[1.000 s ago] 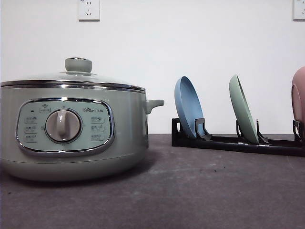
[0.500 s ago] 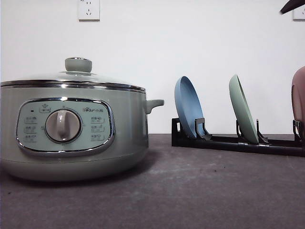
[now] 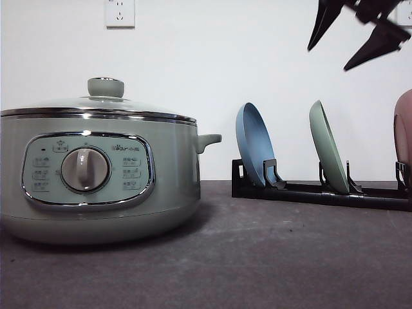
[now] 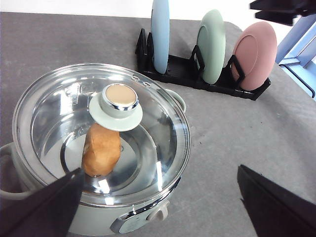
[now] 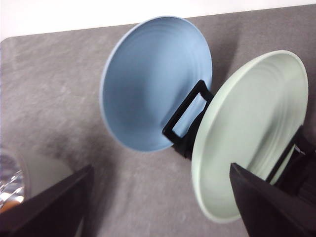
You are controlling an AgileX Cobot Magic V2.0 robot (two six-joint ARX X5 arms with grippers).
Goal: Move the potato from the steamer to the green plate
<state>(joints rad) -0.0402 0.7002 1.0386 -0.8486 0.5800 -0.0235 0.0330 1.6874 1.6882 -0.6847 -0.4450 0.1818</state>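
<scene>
On the dark grey desk (image 3: 270, 257) before a white wall (image 3: 257, 58), the lidded sage-green steamer (image 3: 96, 174) holds the orange-brown potato (image 4: 100, 149), both grippers' fingers (image 4: 276, 202) spread open.

Black dish rack (image 3: 309, 192) on grey tabletop (image 3: 257, 257), near the white wall (image 3: 225, 58). Blue plate (image 3: 254, 145) upright on edge in the rack's slot nearest the pot side. Pink plate (image 4: 254, 55) upright on edge at the rack's other end. White wall socket (image 3: 120, 13) high up, another socket (image 3: 404, 16) at the far right, partly hidden.
</scene>
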